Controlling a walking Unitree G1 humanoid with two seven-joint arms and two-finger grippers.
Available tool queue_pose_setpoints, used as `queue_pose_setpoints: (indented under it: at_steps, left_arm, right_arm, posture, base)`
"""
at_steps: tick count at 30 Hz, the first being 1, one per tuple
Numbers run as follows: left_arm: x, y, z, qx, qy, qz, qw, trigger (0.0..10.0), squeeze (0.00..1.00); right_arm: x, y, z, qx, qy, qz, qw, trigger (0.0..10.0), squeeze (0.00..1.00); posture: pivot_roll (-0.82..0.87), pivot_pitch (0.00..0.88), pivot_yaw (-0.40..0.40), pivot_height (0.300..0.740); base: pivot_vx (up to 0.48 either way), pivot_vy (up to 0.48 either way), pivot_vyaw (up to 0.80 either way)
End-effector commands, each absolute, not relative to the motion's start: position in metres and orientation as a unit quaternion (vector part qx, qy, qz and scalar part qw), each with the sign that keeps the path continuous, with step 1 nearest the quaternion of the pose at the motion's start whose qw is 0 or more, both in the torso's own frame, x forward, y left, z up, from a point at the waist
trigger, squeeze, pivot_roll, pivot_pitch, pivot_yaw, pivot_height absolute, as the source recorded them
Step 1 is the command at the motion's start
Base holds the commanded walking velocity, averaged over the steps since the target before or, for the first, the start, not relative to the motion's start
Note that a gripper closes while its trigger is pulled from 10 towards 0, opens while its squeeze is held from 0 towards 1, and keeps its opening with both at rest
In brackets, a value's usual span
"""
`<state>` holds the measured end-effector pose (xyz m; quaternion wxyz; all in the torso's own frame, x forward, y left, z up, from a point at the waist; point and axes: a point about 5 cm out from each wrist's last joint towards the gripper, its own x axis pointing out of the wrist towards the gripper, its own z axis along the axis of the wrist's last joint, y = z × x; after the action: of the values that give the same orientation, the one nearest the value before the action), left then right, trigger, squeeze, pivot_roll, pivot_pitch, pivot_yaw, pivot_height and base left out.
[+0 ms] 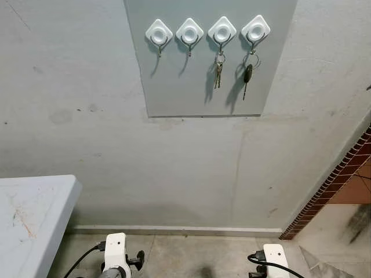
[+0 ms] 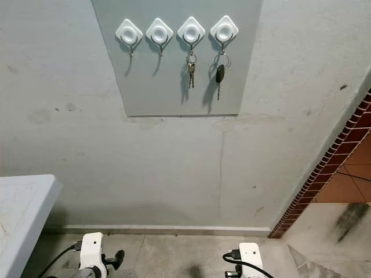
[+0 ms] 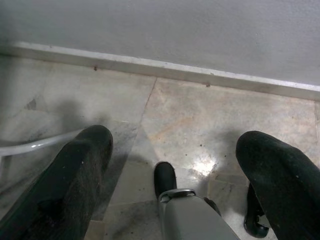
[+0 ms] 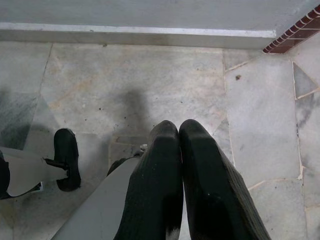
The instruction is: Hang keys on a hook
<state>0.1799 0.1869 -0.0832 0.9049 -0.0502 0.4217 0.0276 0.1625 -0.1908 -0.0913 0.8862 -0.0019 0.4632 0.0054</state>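
On the grey panel (image 1: 174, 92) fixed to the wall, four white hooks sit in a row, and the two nearer the robot's right are already loaded: a small bunch of keys (image 1: 218, 70) hangs from the third hook (image 1: 222, 32), and a black-headed key (image 1: 247, 76) on a ring hangs from the fourth hook (image 1: 255, 30). The first hook (image 1: 159, 33) and second hook (image 1: 189, 33) carry nothing. Both arms hang low, near the floor, well apart from the panel. The left tool (image 3: 175, 165) has its fingers (image 3: 75, 175) spread wide with only the marble floor (image 3: 210, 125) and a grey leg with a black foot showing between them, so it holds nothing. The right tool (image 4: 179, 150) has its two fingers pressed together, and no key or ring can be seen between them. A white worktop (image 1: 35, 214) stands at the robot's left, and no keys can be made out on the part of it that shows. Judging by this, the hanging looks finished: keys are on hooks and neither tool carries anything. If more keys remain to be hung, the pictures do not show where they lie.
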Motion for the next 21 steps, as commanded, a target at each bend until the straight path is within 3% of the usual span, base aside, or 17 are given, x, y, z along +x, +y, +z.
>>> queue_pose_setpoints:
  at_steps: [1,21]
  left_arm:
    - [0.1788,0.1896,-0.0837,-0.047,0.427,0.031,0.902,10.0,0.0]
    - [0.1788,0.1896,-0.0837,-0.046,0.428,0.031,0.902,10.0,0.0]
  right_arm:
    - [0.1618,-0.1903,-0.0917,0.006,0.465,0.002,0.885,10.0,0.0]
    - [0.1613,-0.1901,-0.092,0.006,0.465,0.002,0.885,10.0,0.0]
  posture:
    - [-0.08,0.0,0.055,0.74]
    - [-0.08,0.0,0.051,0.74]
  base:
    - [0.0,0.0,0.0]
    - [0.0,0.0,0.0]
